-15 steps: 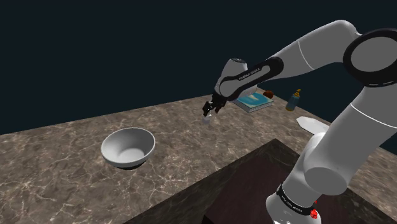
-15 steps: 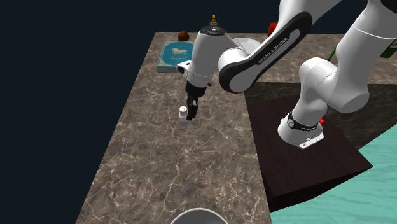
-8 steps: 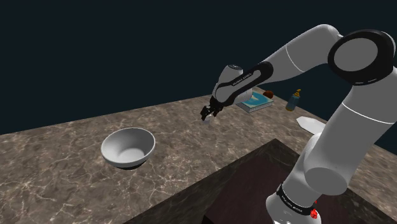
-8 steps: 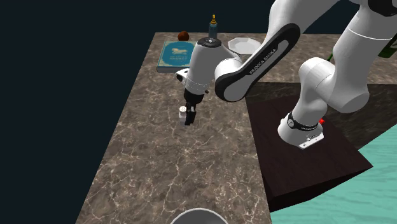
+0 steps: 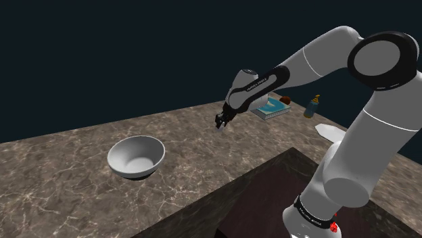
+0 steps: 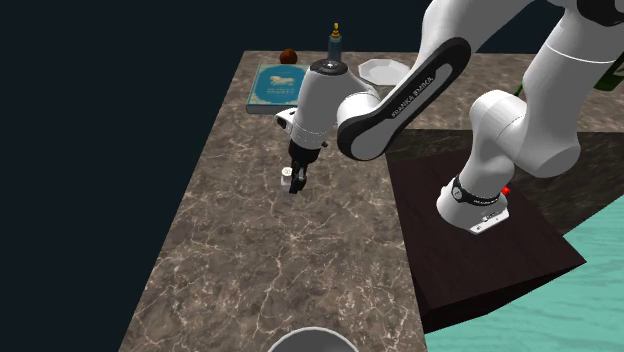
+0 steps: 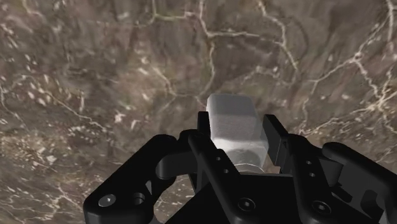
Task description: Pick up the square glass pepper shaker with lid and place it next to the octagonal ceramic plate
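The gripper (image 6: 295,182) is pinching the shaker (image 7: 235,124), whose long axis is running along the fingers (image 7: 202,130), over the counter (image 6: 250,260) at mid-frame in the second exterior view. The plate (image 6: 380,70) is lying well apart, toward upper right.

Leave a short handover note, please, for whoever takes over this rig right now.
Gripper: shut on the pepper shaker, clasped between both fingers.
Things: the shaker is over the middle of the marble counter; I cannot tell whether it is off the surface. The white octagonal plate lies at the counter's far end in the second exterior view, near the blue book.
Done: the grasp.
Left: carry the shaker to the plate, set it down beside it, release.
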